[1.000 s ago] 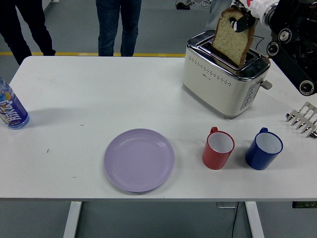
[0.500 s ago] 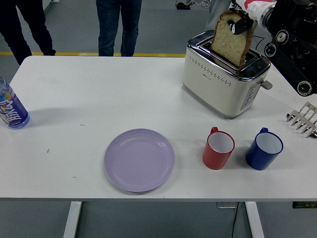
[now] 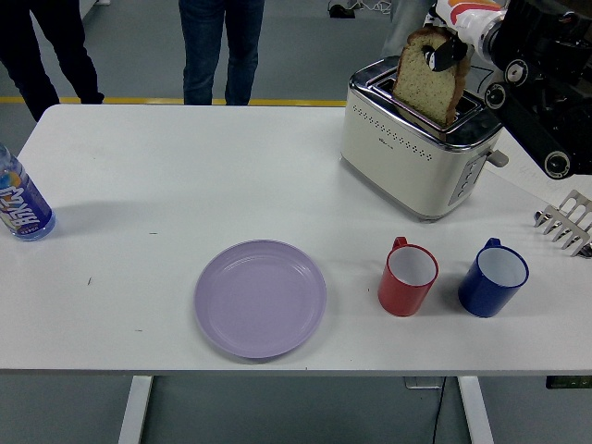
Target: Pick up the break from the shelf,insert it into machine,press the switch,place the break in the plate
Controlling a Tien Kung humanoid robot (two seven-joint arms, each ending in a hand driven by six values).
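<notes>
Brown bread slice [image 3: 425, 85] pinched in right hand [image 3: 450, 44], now sunk lower into toaster [image 3: 418, 139] slot below; switch next.

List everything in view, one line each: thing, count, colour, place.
bread slice: 1, brown, tilted in a slot of the toaster, held at its top
toaster: 1, cream and silver, far right of the table
plate: 1, lilac, near the front edge, centre
red mug: 1, red with white inside, right of the plate
blue mug: 1, blue with white inside, right of the red mug
bottle: 1, blue label, left edge
rack: 1, pale, right edge, partly cut off
table: 1, white
people: 3, dark and grey trousers, legs only, beyond the far side
right hand: 1, black arm, pinching the bread
</notes>
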